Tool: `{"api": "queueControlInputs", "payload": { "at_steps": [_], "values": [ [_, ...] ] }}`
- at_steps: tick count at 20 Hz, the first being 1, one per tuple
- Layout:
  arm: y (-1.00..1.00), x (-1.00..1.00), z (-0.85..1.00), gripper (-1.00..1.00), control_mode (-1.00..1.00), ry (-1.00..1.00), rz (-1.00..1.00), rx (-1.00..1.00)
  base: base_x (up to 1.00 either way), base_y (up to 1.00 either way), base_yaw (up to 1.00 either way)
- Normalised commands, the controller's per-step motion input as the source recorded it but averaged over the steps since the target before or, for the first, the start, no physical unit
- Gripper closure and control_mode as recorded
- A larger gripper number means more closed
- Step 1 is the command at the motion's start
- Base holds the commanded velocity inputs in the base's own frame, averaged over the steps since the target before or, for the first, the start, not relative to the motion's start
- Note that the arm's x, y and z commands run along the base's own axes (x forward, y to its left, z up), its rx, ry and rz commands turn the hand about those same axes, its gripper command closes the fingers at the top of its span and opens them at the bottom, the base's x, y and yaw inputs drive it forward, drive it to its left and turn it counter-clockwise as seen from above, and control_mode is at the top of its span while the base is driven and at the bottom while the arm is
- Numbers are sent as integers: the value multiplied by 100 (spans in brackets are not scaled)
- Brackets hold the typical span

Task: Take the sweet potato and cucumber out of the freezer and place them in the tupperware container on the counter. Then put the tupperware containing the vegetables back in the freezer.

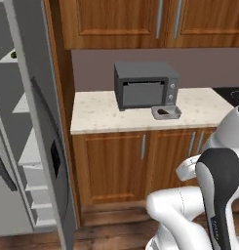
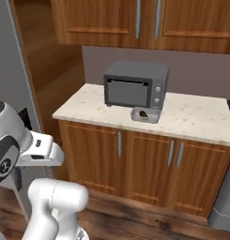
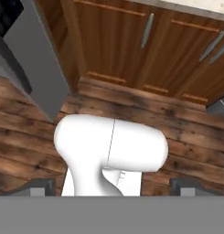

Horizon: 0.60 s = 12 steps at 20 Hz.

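Shallow grey tupperware container (image 1: 167, 113) holds a dark reddish-brown sweet potato (image 1: 163, 112), just before the boxy microwave (image 1: 145, 84); gripper (image 3: 113, 187) jaws wide, empty.

Freezer open, tupperware container on the surface

We see the grey tupperware container (image 1: 167, 113) before the microwave, a dark reddish sweet potato (image 1: 163, 112) lying inside; the freezer (image 1: 40, 146) door stands open, white shelves showing.

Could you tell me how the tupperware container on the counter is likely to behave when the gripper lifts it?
The tupperware container looks shallow and flat-bottomed, so it probably sits stable and slides rather than tips. Its low walls may let the dark vegetable inside roll out if tilted.
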Motion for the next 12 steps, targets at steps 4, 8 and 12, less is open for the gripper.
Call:
{"api": "queueControlInputs", "payload": {
  "at_steps": [4,8,12],
  "values": [
    [0,0,0,-100,100,0,0,0,-97,100,-8],
    [0,0,0,-100,100,0,0,0,-88,100,-25],
    [0,0,0,-100,100,0,0,0,-56,100,-24]
  ]
}}
